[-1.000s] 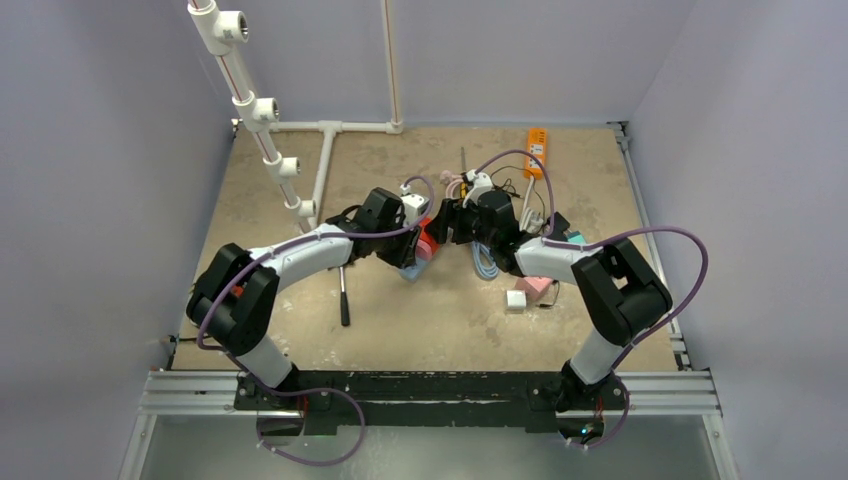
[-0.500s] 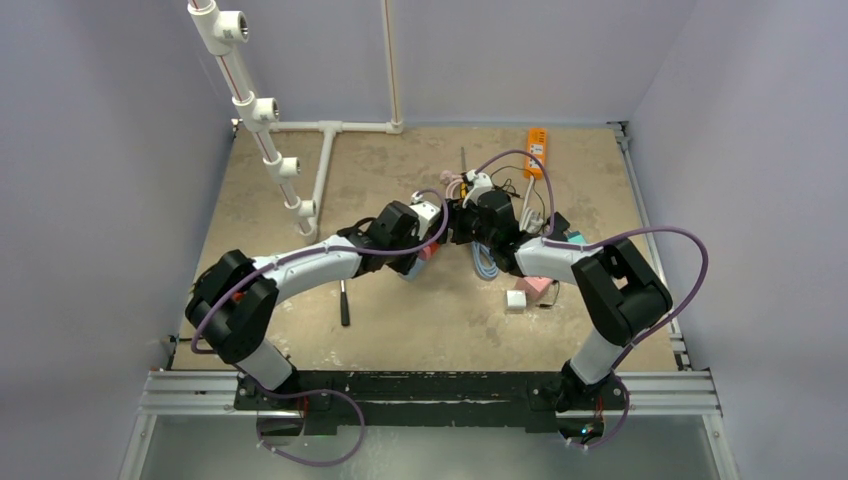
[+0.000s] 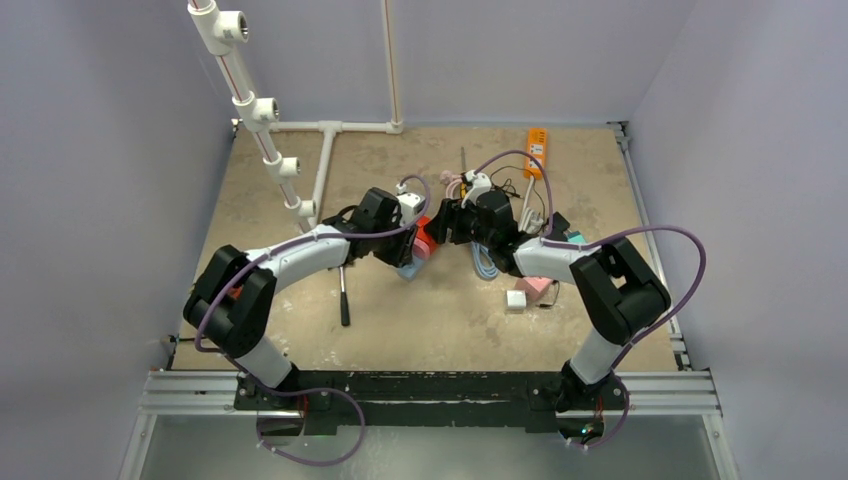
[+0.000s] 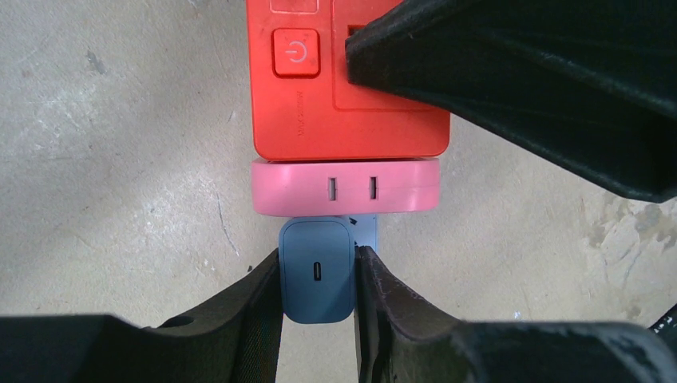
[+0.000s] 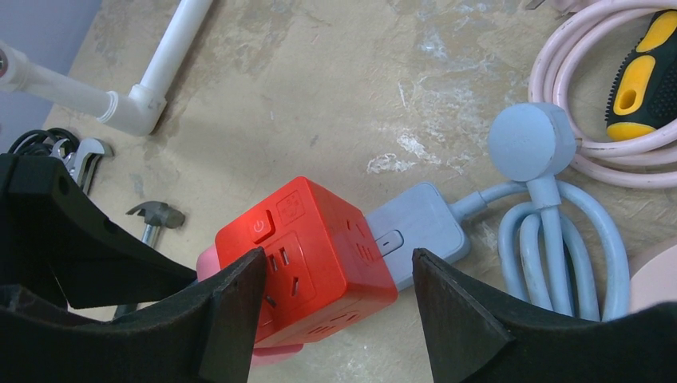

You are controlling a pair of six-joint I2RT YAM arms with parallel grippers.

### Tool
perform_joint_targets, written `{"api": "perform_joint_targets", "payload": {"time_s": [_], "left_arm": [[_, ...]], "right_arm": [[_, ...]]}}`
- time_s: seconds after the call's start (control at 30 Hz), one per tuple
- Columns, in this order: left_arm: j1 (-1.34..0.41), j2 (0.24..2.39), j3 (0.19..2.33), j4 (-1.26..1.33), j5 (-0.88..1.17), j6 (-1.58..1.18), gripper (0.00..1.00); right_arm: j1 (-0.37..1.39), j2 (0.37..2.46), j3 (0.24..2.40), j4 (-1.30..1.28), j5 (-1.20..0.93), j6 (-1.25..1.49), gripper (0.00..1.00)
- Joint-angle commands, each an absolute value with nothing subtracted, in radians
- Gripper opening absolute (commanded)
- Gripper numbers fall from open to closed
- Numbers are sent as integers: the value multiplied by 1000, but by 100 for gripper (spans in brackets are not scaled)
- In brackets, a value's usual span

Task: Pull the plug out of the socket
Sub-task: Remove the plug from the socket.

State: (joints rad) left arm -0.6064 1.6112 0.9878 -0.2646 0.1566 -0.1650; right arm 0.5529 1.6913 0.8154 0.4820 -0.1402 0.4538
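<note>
left hand: clamped on grey-blue plug | plug: butted against pink adapter, adapter touching red socket cube, mid-surface | right hand: fingers apart, straddling red socket cube

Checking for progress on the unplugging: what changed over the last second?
The left gripper swung right toward the right gripper, then drew back left to roughly where it began. The right gripper, red socket cube and orange power strip stayed put.
</note>
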Motion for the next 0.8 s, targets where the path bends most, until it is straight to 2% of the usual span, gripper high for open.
{"api": "perform_joint_targets", "payload": {"time_s": [0.0,0.23,0.53,0.77], "left_arm": [[-581,1612,1028,-258,212,-181,0],[-601,1566,1003,-244,99,-152,0],[-759,1532,990,-273,-184,-75,0],[-761,1533,1002,-281,-148,-79,0]], "right_arm": [[550,1721,815,396,-57,423,68],[550,1721,817,393,-54,423,68],[552,1728,821,390,-54,423,68],[552,1731,822,388,-52,423,68]]}}
